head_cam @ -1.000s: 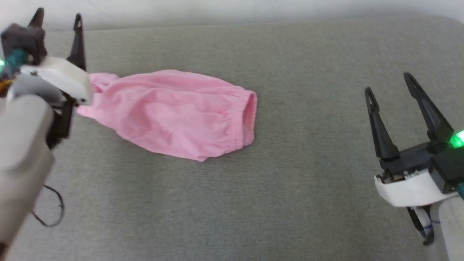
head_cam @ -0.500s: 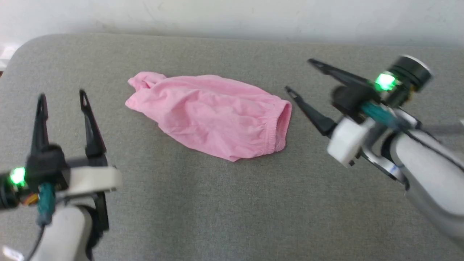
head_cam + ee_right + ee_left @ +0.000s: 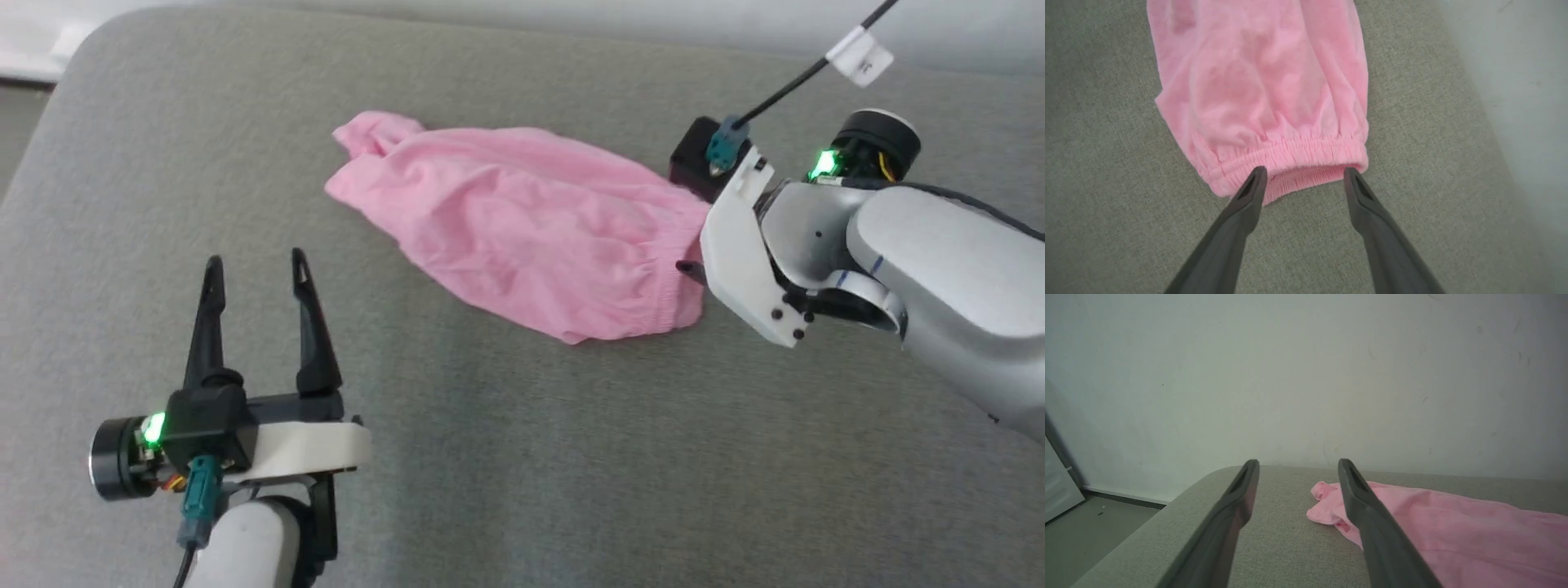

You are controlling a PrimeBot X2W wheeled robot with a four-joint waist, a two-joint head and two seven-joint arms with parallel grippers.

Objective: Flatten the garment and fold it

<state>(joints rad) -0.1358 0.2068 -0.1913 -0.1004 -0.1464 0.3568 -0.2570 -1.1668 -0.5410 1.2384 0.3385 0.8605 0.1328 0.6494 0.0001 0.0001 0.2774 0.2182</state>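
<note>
Right hand [image 3: 1304,171] has moved up to waistband [image 3: 1298,157]; fingers spread, nothing held. Shorts [image 3: 531,229] lie on pad [image 3: 571,457], long axis left-right, waistband toward my right. Left hand [image 3: 257,260] released, well apart.

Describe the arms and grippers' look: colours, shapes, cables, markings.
Both alike: the left gripper and right gripper have two long, dark, tapered fingers, slotted near the tips, on a black block with a white plate. A green light sits beside a black round cap. A teal connector carries a black cable; the right one bears a white tag. The forearms are pale grey, rounded.
</note>
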